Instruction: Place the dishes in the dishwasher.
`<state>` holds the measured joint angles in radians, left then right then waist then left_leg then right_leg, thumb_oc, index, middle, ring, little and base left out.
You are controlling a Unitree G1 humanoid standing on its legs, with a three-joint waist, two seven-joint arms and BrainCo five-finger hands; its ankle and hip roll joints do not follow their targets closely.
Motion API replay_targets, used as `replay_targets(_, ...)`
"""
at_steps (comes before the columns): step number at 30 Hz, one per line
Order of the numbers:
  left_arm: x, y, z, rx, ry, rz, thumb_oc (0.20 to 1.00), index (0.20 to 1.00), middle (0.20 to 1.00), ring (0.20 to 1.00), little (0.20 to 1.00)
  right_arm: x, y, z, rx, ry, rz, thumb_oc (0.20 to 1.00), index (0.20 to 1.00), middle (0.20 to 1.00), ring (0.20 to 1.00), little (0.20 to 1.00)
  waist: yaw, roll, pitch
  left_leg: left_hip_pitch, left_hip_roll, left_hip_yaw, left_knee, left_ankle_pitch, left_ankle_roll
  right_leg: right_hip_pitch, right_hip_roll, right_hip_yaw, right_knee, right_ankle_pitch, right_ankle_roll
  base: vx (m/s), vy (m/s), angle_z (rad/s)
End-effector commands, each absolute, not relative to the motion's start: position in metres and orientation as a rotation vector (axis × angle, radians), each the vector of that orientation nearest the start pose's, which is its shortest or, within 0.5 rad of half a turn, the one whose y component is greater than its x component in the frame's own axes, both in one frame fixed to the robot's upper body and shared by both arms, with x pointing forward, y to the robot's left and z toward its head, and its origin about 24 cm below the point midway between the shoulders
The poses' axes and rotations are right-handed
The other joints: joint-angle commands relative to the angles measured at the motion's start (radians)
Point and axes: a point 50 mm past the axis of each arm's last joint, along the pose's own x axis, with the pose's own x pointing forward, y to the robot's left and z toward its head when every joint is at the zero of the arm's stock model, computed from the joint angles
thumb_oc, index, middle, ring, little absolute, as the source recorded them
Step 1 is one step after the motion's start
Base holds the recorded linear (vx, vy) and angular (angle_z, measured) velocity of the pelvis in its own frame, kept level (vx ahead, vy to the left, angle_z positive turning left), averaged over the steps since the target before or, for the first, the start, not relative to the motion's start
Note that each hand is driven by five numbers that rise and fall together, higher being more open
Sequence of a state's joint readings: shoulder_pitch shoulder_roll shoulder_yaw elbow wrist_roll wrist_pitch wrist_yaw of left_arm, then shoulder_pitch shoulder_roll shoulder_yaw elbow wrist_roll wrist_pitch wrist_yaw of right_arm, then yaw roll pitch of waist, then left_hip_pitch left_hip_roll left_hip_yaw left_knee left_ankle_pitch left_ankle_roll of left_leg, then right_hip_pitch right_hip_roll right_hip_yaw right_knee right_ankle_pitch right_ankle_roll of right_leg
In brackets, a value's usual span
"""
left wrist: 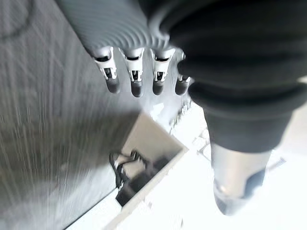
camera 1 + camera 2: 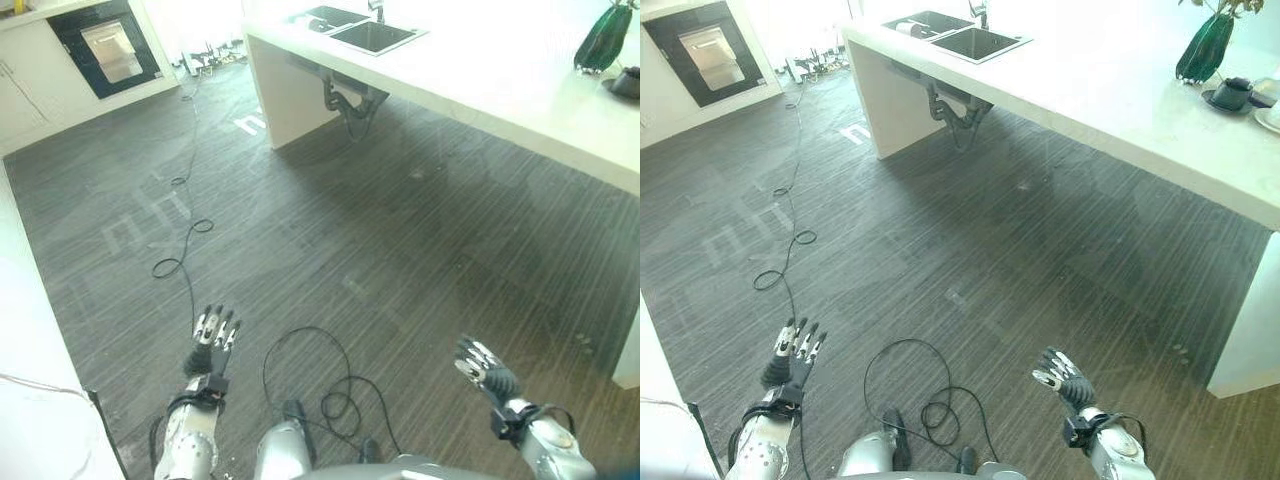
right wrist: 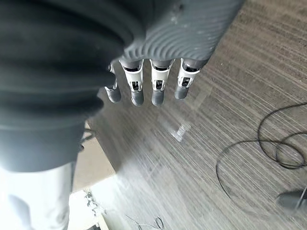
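1. Nothing of the task looks done: both hands are empty, and no dish is in either of them or in a dishwasher.
2. The left hand (image 2: 213, 335) hangs over the floor (image 2: 380, 240) with its fingers straight and spread; its wrist view shows the fingers (image 1: 136, 76) extended with nothing between them.
3. The right hand (image 2: 1062, 375) is likewise held out over the floor, fingers (image 3: 158, 86) relaxed and loosely open, holding nothing.
4. The dishes are far from both hands: a dark cup (image 2: 1232, 92) on a saucer sits at the far right end of the surface (image 2: 1120, 100), next to a green vase (image 2: 1205, 45), with a pale plate edge (image 2: 1270, 118) just beside it.
5. A sink (image 2: 945, 35) is set into the far end of the same surface; something pale lies in its left basin, too small to identify.
6. A dark-fronted appliance (image 2: 105, 45) stands in the cabinets far left; whether it is the dishwasher or an oven I cannot tell, and its door is closed.
7. Left to do, by my judgement: approach the surface, pick up the dishes, open the dishwasher, and load them.
8. The plate is cut off by the picture edge, so how many dishes there are stays unclear.
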<state>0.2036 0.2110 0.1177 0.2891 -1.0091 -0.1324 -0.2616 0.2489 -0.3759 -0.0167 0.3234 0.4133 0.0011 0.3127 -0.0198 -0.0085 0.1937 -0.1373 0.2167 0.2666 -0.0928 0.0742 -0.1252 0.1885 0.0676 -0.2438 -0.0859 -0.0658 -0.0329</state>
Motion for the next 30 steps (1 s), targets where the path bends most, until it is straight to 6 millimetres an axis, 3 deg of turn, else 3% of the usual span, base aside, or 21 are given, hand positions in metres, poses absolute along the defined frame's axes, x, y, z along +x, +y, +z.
replay_targets(1, 0.179, 0.260, -0.015, -0.705, 0.006, 0.147, 1.000, 1.000, 1.000, 1.000, 1.000, 0.173, -0.252, -0.028, 0.082, 0.357, 0.129, 1.000, 1.000, 1.000, 1.000, 1.000, 0.025, 0.001, -0.069, -0.024, 0.028, -0.019, 0.006, 0.201, -0.030, 0.128, -0.087, 0.028, 0.014, -0.037, 0.077, 0.64, 0.384, -0.32)
replay_targets(5, 0.189, 0.255, 0.005, -0.663, -0.037, 0.046, 1.000, 1.000, 1.000, 1.000, 1.000, 0.180, -0.248, -0.018, 0.105, 0.322, 0.122, 1.000, 1.000, 1.000, 1.000, 1.000, 0.053, -0.023, -0.105, -0.022, -0.026, 0.000, 0.006, 0.150, 0.021, 0.164, -0.171, 0.040, 0.091, -0.063, 0.136, 0.60, 0.450, -0.42)
replay_targets(6, 0.197, 0.251, 0.010, -0.641, -0.038, -0.006, 1.000, 1.000, 1.000, 1.000, 1.000, 0.180, -0.244, -0.021, 0.169, 0.319, 0.096, 1.000, 1.000, 1.000, 1.000, 1.000, 0.060, -0.051, -0.122, -0.005, -0.097, -0.013, 0.006, 0.115, 0.078, 0.143, -0.233, 0.043, 0.182, 0.036, 0.189, 0.52, 0.448, -0.65)
replay_targets(7, 0.199, 0.250, 0.012, -0.636, -0.041, -0.025, 1.000, 1.000, 1.000, 1.000, 1.000, 0.180, -0.242, -0.021, 0.180, 0.313, 0.092, 1.000, 1.000, 1.000, 1.000, 1.000, 0.063, -0.058, -0.129, 0.002, -0.118, -0.028, 0.006, 0.110, 0.088, 0.128, -0.250, 0.043, 0.215, 0.081, 0.205, 0.62, 0.556, -0.44)
replay_targets(8, 0.206, 0.244, 0.017, -0.633, -0.048, -0.078, 1.000, 1.000, 1.000, 1.000, 1.000, 0.182, -0.237, -0.020, 0.181, 0.292, 0.097, 1.000, 1.000, 1.000, 1.000, 1.000, 0.065, -0.056, -0.141, 0.031, -0.148, -0.032, 0.006, 0.095, 0.112, 0.069, -0.307, 0.028, 0.377, 0.216, 0.223, 0.44, 0.404, -0.20)
replay_targets(9, 0.208, 0.242, 0.020, -0.625, -0.052, -0.096, 1.000, 1.000, 1.000, 1.000, 1.000, 0.182, -0.235, -0.019, 0.180, 0.282, 0.104, 1.000, 1.000, 1.000, 1.000, 1.000, 0.066, -0.048, -0.144, 0.041, -0.154, -0.041, 0.006, 0.088, 0.119, 0.047, -0.324, 0.035, 0.447, 0.249, 0.222, 0.59, 0.536, 0.01)
replay_targets(10, 0.213, 0.239, 0.027, -0.605, -0.064, -0.132, 1.000, 1.000, 1.000, 1.000, 1.000, 0.186, -0.229, -0.014, 0.157, 0.253, 0.118, 1.000, 1.000, 1.000, 1.000, 1.000, 0.059, -0.027, -0.143, 0.074, -0.175, -0.068, 0.006, 0.058, 0.137, -0.045, -0.339, 0.075, 0.606, 0.286, 0.213, 0.50, 0.397, 0.18)
replay_targets(12, 0.216, 0.235, 0.032, -0.607, -0.068, -0.150, 1.000, 1.000, 1.000, 1.000, 1.000, 0.189, -0.227, -0.011, 0.145, 0.230, 0.114, 1.000, 1.000, 1.000, 1.000, 1.000, 0.039, -0.009, -0.139, 0.123, -0.195, -0.088, 0.006, 0.028, 0.153, -0.157, -0.298, 0.107, 0.686, 0.278, 0.194, 0.51, 0.304, 0.37)
replay_targets(14, 0.218, 0.233, 0.036, -0.602, -0.071, -0.167, 1.000, 1.000, 1.000, 1.000, 1.000, 0.189, -0.230, -0.005, 0.154, 0.200, 0.101, 1.000, 1.000, 1.000, 1.000, 1.000, 0.009, -0.014, -0.132, 0.173, -0.221, -0.125, 0.006, 0.011, 0.156, -0.247, -0.214, 0.066, 0.555, 0.196, 0.166, 0.53, 0.075, 0.42)
replay_targets(15, 0.219, 0.233, 0.038, -0.603, -0.073, -0.180, 1.000, 1.000, 1.000, 1.000, 1.000, 0.188, -0.233, -0.002, 0.159, 0.188, 0.092, 1.000, 1.000, 1.000, 1.000, 1.000, 0.002, -0.015, -0.130, 0.184, -0.222, -0.135, 0.006, 0.006, 0.155, -0.265, -0.197, 0.048, 0.489, 0.195, 0.162, 0.73, -0.083, 0.40)
replay_targets(16, 0.219, 0.232, 0.040, -0.611, -0.069, -0.202, 1.000, 1.000, 1.000, 1.000, 1.000, 0.183, -0.241, 0.001, 0.167, 0.173, 0.070, 1.000, 1.000, 1.000, 1.000, 1.000, -0.026, -0.033, -0.118, 0.226, -0.235, -0.159, 0.006, -0.030, 0.152, -0.297, -0.189, 0.023, 0.286, 0.208, 0.169, 0.74, -0.139, 0.68)
replay_targets(17, 0.217, 0.232, 0.040, -0.617, -0.064, -0.217, 1.000, 1.000, 1.000, 1.000, 1.000, 0.178, -0.247, 0.003, 0.164, 0.167, 0.055, 1.000, 1.000, 1.000, 1.000, 1.000, -0.050, -0.042, -0.111, 0.252, -0.240, -0.176, 0.006, -0.057, 0.148, -0.323, -0.179, 0.039, 0.165, 0.231, 0.184, 0.78, -0.159, 1.34)
replay_targets(19, 0.215, 0.226, 0.040, -0.638, -0.058, -0.243, 1.000, 1.000, 1.000, 1.000, 1.000, 0.169, -0.258, 0.007, 0.147, 0.156, 0.024, 1.000, 1.000, 1.000, 1.000, 1.000, -0.108, -0.025, -0.094, 0.316, -0.230, -0.216, 0.006, -0.106, 0.141, -0.445, -0.158, 0.117, -0.001, 0.285, 0.213, 0.79, -0.178, 1.92)
replay_targets(21, 0.211, 0.228, 0.040, -0.631, -0.071, -0.254, 1.000, 1.000, 1.000, 1.000, 1.000, 0.173, -0.259, 0.009, 0.147, 0.142, 0.017, 1.000, 1.000, 1.000, 1.000, 1.000, -0.101, -0.037, -0.087, 0.367, -0.228, -0.198, 0.006, -0.157, 0.150, -0.440, -0.174, 0.058, -0.001, 0.289, 0.211, 0.76, -0.262, 1.17)
replay_targets(23, 0.208, 0.228, 0.040, -0.643, -0.076, -0.257, 1.000, 1.000, 1.000, 1.000, 1.000, 0.176, -0.261, 0.011, 0.133, 0.138, 0.006, 1.000, 1.000, 1.000, 1.000, 1.000, -0.098, -0.040, -0.112, 0.413, -0.228, -0.203, 0.007, -0.177, 0.146, -0.395, -0.167, 0.058, -0.001, 0.300, 0.197, 0.66, -0.256, 0.37)
replay_targets(25, 0.209, 0.228, 0.040, -0.670, -0.072, -0.242, 1.000, 1.000, 1.000, 1.000, 1.000, 0.182, -0.263, 0.014, 0.114, 0.140, 0.005, 1.000, 1.000, 1.000, 1.000, 1.000, -0.110, -0.028, -0.142, 0.448, -0.195, -0.181, 0.061, -0.147, 0.115, -0.356, -0.141, 0.063, 0.000, 0.313, 0.170, 0.57, -0.221, -0.59)
replay_targets(26, 0.209, 0.227, 0.039, -0.683, -0.069, -0.235, 1.000, 1.000, 1.000, 1.000, 1.000, 0.184, -0.263, 0.016, 0.109, 0.141, 0.009, 1.000, 1.000, 1.000, 1.000, 1.000, -0.114, -0.013, -0.151, 0.456, -0.161, -0.165, 0.114, -0.083, 0.081, -0.336, -0.116, 0.059, 0.003, 0.306, 0.151, 0.60, -0.297, -0.58)
replay_targets(27, 0.209, 0.225, 0.039, -0.706, -0.069, -0.227, 1.000, 1.000, 1.000, 1.000, 1.000, 0.187, -0.264, 0.021, 0.096, 0.127, 0.024, 1.000, 1.000, 1.000, 1.000, 1.000, -0.117, -0.008, -0.165, 0.405, -0.112, -0.156, 0.313, 0.084, 0.020, -0.293, -0.084, 0.079, -0.001, 0.281, 0.114, 0.61, -0.382, -0.67)
replay_targets(28, 0.209, 0.222, 0.040, -0.718, -0.076, -0.221, 1.000, 1.000, 1.000, 1.000, 1.000, 0.189, -0.265, 0.025, 0.082, 0.116, 0.035, 1.000, 1.000, 1.000, 1.000, 1.000, -0.114, -0.029, -0.167, 0.299, -0.090, -0.147, 0.521, 0.165, -0.008, -0.254, -0.076, 0.121, -0.001, 0.254, 0.080, 0.64, -0.434, -0.60)
replay_targets(29, 0.209, 0.220, 0.040, -0.728, -0.084, -0.216, 1.000, 1.000, 1.000, 1.000, 1.000, 0.191, -0.267, 0.027, 0.066, 0.109, 0.042, 1.000, 1.000, 1.000, 1.000, 1.000, -0.103, -0.051, -0.156, 0.188, -0.106, -0.159, 0.715, 0.173, -0.008, -0.213, -0.077, 0.152, -0.001, 0.239, 0.057, 0.66, -0.390, -0.83)
replay_targets(30, 0.211, 0.219, 0.039, -0.755, -0.086, -0.214, 1.000, 1.000, 1.000, 1.000, 1.000, 0.193, -0.269, 0.027, 0.048, 0.106, 0.035, 1.000, 1.000, 1.000, 1.000, 1.000, -0.074, -0.077, -0.127, -0.020, -0.136, -0.171, 0.888, 0.111, 0.036, -0.144, -0.085, 0.174, -0.001, 0.218, 0.038, 0.47, -0.226, -0.71)
